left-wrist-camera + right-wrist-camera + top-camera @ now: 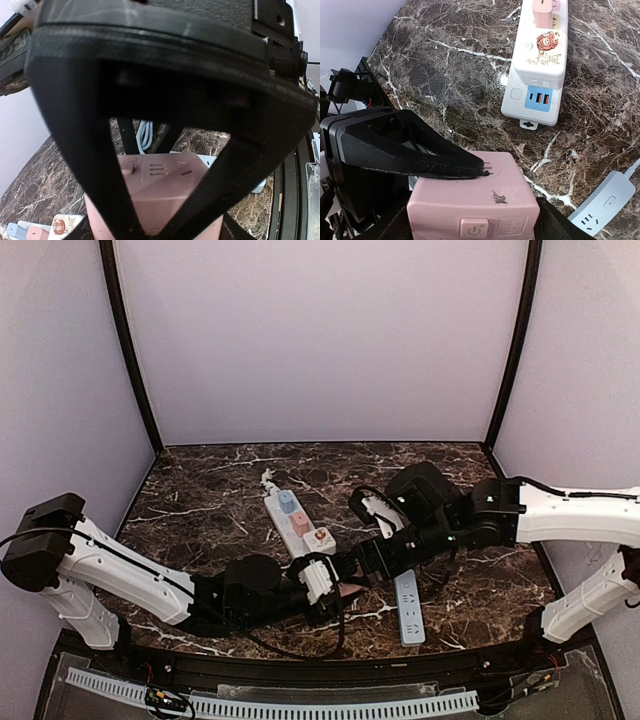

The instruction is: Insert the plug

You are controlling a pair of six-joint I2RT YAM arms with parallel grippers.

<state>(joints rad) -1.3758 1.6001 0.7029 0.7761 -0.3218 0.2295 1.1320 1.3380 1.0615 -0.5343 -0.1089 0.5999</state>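
Left hand (155,220): clamped on pink plastic socket block (475,195).
Right hand (362,565): also gripping the block.
Progress: block held, not yet plugged into long white power strip (517,102) ahead.

Left gripper (325,587), right gripper (366,562) meet — at pink plug (350,590) (beside white strip (290,518)).

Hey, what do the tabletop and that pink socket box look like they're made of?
The tabletop looks like dark marble or a marble-look laminate, with white veining and a slight sheen. The pink socket box looks like matte moulded plastic, with rounded edges and one dark scuff.
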